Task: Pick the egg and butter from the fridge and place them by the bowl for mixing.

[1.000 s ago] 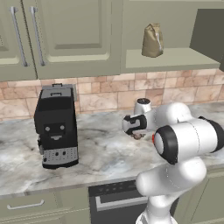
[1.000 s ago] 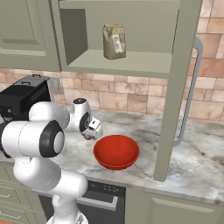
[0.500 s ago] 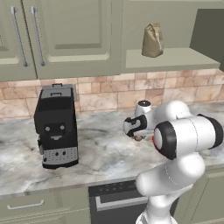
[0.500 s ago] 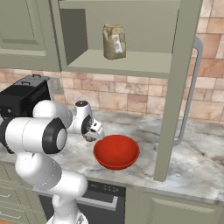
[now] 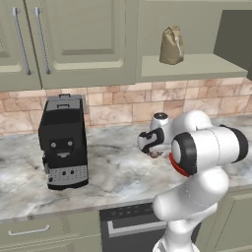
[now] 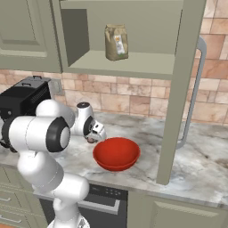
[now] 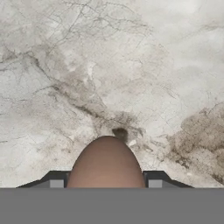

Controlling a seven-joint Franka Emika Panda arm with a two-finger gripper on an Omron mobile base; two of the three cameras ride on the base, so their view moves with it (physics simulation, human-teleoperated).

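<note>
In the hand view the brownish-pink egg (image 7: 107, 162) sits between my two dark fingertips (image 7: 56, 181), with my gripper (image 7: 107, 183) shut on it just above the marble counter (image 7: 109, 65). From the base views, my gripper (image 5: 152, 150) (image 6: 92, 137) hangs low over the counter with the egg (image 6: 91, 140) in it, just left of the red bowl (image 6: 116, 153). A sliver of the bowl (image 5: 173, 166) shows behind my arm. The fridge's curved grey handle (image 6: 192, 102) stands at the right. The butter is out of view.
A black coffee machine (image 5: 63, 142) stands on the counter to the left. A brown paper bag (image 6: 116, 42) sits on the open shelf above. A tall cabinet panel (image 6: 176, 89) drops to the counter right of the bowl. An oven (image 5: 133, 224) lies below the counter edge.
My gripper has sunk slightly toward the counter with the egg still in it. My elbow has shifted a little; the bowl has moved slightly left and the coffee machine stays put.
</note>
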